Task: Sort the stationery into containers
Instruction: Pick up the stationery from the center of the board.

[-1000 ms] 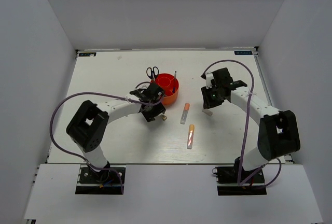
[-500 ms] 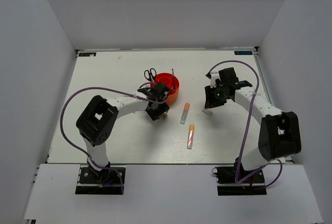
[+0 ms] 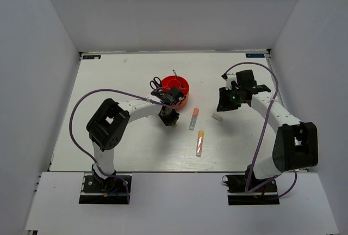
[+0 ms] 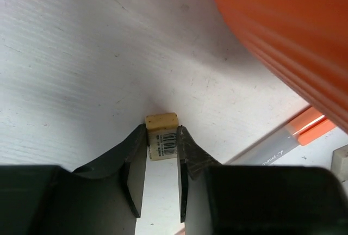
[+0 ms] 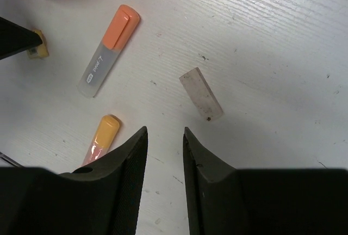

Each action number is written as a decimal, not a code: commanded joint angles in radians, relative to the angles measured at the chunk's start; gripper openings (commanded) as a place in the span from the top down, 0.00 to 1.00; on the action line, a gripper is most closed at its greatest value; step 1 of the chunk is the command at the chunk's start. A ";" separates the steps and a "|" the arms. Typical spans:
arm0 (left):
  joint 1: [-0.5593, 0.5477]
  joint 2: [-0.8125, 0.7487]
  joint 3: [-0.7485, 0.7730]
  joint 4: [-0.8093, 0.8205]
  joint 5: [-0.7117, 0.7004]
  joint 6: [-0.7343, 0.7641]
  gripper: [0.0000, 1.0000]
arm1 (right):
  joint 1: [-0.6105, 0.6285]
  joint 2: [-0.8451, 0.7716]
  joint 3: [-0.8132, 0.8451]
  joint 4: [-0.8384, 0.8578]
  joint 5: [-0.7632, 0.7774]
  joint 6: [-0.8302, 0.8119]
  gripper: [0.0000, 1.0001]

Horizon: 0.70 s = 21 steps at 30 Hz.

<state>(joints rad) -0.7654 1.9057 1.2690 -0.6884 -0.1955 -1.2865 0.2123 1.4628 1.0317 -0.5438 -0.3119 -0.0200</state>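
**A:** Where's the tan block?

**B:** On the table just beside the orange organiser, on its near side. The left gripper has a finger against each side of it. It is gripped but not yet lifted.

**A:** Which way does it go from there?

**B:** Up and away from the arm bases. The organiser's ribbed wall stands right next to the block, so I'd judge it a short carry.

**A:** And the right gripper?

**B:** It hangs over the table, jaws parted with nothing between them. The white eraser lies ahead of the gap, slightly to its right. It is farther from the organiser than the orange-capped marker. Its long axis runs diagonally to the jaws, so a wrist turn looks necessary. The right arm is much the nearer one.

**A:** What's in the organiser?

**B:** The black-handled scissors stand at its left rim and a thin pen sticks up at the far rim. I can't tell which compartments they are in.
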 commanded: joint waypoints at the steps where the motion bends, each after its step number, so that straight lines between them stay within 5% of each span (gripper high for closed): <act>1: -0.014 -0.025 -0.042 -0.097 -0.015 0.019 0.83 | -0.011 -0.032 -0.009 0.013 -0.036 0.014 0.64; 6: -0.020 -0.129 -0.109 -0.117 -0.053 0.047 0.98 | -0.027 -0.022 -0.007 0.002 -0.055 0.002 0.34; 21: -0.026 -0.537 -0.203 -0.200 -0.239 0.326 1.00 | 0.010 0.086 0.005 -0.027 -0.033 -0.215 0.45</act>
<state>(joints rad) -0.8085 1.4498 1.0569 -0.8536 -0.3485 -1.0622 0.2024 1.5166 1.0309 -0.5583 -0.3691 -0.1524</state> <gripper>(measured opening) 0.349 0.547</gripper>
